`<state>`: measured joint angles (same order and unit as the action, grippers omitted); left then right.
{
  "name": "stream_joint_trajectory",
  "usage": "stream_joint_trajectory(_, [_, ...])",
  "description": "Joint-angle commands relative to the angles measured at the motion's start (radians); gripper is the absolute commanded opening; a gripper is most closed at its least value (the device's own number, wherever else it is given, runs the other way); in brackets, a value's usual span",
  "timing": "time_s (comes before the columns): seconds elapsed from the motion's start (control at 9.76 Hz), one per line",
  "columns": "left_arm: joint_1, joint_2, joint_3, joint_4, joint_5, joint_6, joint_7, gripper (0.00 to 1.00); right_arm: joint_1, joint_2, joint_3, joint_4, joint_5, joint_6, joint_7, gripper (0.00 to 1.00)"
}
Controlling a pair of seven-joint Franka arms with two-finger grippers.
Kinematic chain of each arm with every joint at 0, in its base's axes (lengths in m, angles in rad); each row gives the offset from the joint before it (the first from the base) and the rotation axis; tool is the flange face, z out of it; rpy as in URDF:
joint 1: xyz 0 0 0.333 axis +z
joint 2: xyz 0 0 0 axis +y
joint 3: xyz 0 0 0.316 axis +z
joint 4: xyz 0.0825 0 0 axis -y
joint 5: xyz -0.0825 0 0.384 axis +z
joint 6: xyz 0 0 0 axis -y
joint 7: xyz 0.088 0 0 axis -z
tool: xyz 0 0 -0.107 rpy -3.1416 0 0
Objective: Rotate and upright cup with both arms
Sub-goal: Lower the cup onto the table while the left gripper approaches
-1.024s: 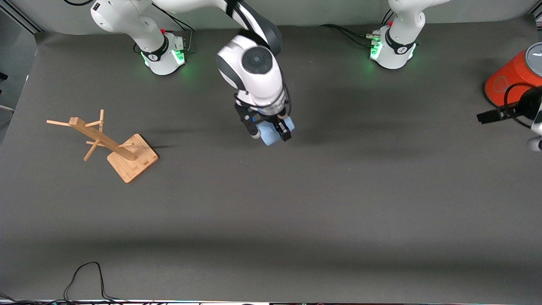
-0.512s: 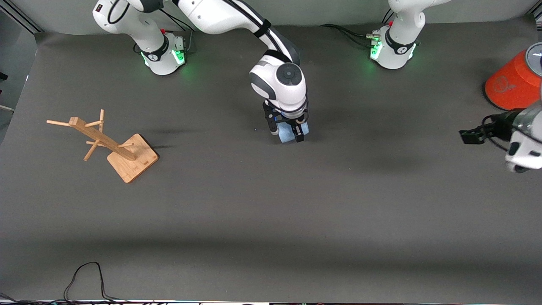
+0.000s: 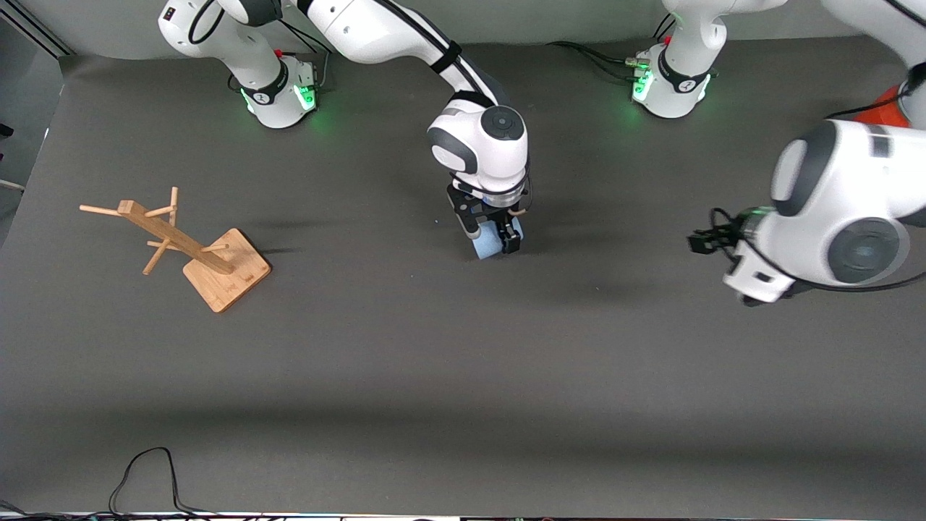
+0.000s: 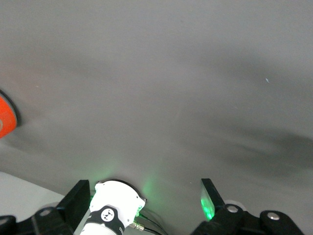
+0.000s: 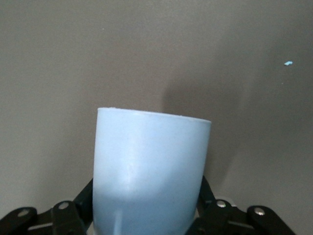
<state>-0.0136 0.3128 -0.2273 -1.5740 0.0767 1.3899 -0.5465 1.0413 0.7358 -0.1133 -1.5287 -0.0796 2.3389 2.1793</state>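
The light-blue cup (image 3: 486, 248) is low over the middle of the grey mat, and my right gripper (image 3: 493, 240) is shut on its walls from above. The right wrist view has the cup (image 5: 149, 166) filling the space between the black fingers (image 5: 73, 210) of the right gripper (image 5: 146, 213), its open end toward the mat. My left gripper (image 3: 705, 240) hangs in the air toward the left arm's end of the table, pointing toward the cup and well apart from it. In the left wrist view the left gripper (image 4: 144, 205) is open with nothing between its fingers.
A wooden peg stand (image 3: 195, 246) sits toward the right arm's end of the table. An orange cylinder (image 3: 893, 105) stands at the left arm's end, mostly hidden by the left arm, its edge (image 4: 6, 120) showing. A black cable (image 3: 145, 470) lies at the near edge.
The right gripper has carried the cup toward the left arm's end and lower over the mat. The left arm has swung in from the table's end toward the cup.
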Motion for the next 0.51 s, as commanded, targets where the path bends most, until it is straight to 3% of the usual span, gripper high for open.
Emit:
stream_joint_trajectory(0.0, [-0.014,0.026,0.014,0.017,-0.008,-0.003,-0.016,1.0,0.005,0.007,-0.005,0.016,-0.023,-0.006,-0.018,0.4])
stream_joint_trajectory(0.31, [-0.006,0.087,0.016,0.022,-0.053,0.084,-0.021,1.0,0.006,0.089,-0.003,0.067,-0.011,-0.006,0.028,0.41])
stream_joint_trajectory(0.41, [-0.011,0.109,0.016,0.022,-0.057,0.113,-0.048,1.0,0.006,0.105,-0.003,0.071,-0.009,-0.006,0.033,0.48])
